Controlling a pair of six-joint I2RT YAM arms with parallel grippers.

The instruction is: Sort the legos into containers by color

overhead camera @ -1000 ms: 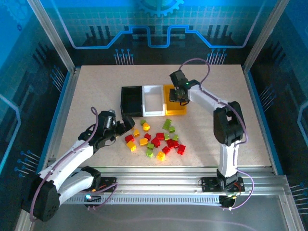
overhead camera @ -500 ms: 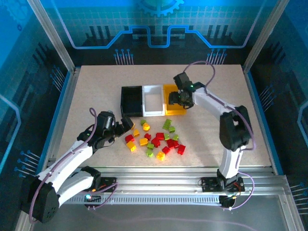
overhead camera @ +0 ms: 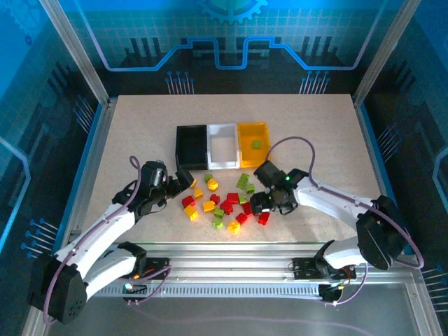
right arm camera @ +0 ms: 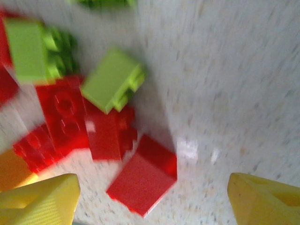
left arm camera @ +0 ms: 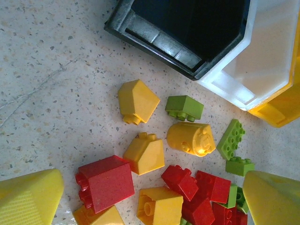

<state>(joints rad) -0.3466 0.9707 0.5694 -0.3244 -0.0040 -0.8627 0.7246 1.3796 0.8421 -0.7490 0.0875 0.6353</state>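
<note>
Plainly, the left gripper (overhead camera: 185, 180) hangs at the 9 o'clock edge of the bricks (overhead camera: 224, 201). Its yellow fingers (left arm camera: 28, 197) are spread wide and hold nothing, and several bricks lie on the table (overhead camera: 140, 126) in the gap between them. The right gripper (overhead camera: 260, 203) sits low at the 3 o'clock edge of the same heap with its fingers also well apart. In its blurred wrist view a loose red brick (right arm camera: 143, 180) lies flat between the tips, touching neither. Three bins stand in a touching row at 12 o'clock from the heap: a black bin (overhead camera: 191, 145), then a white bin (overhead camera: 222, 144), then a yellow bin (overhead camera: 253, 133). The row runs from 9 to 3 o'clock, and each bin's long side runs from 12 to 6. One green brick (overhead camera: 256, 145) lies in the yellow bin. The heap holds roughly twenty bricks in red, yellow and green. The left wrist view shows at least four yellow and three green, but the red ones are packed too tightly to count. The heap is longest from 9 to 3 o'clock.
</note>
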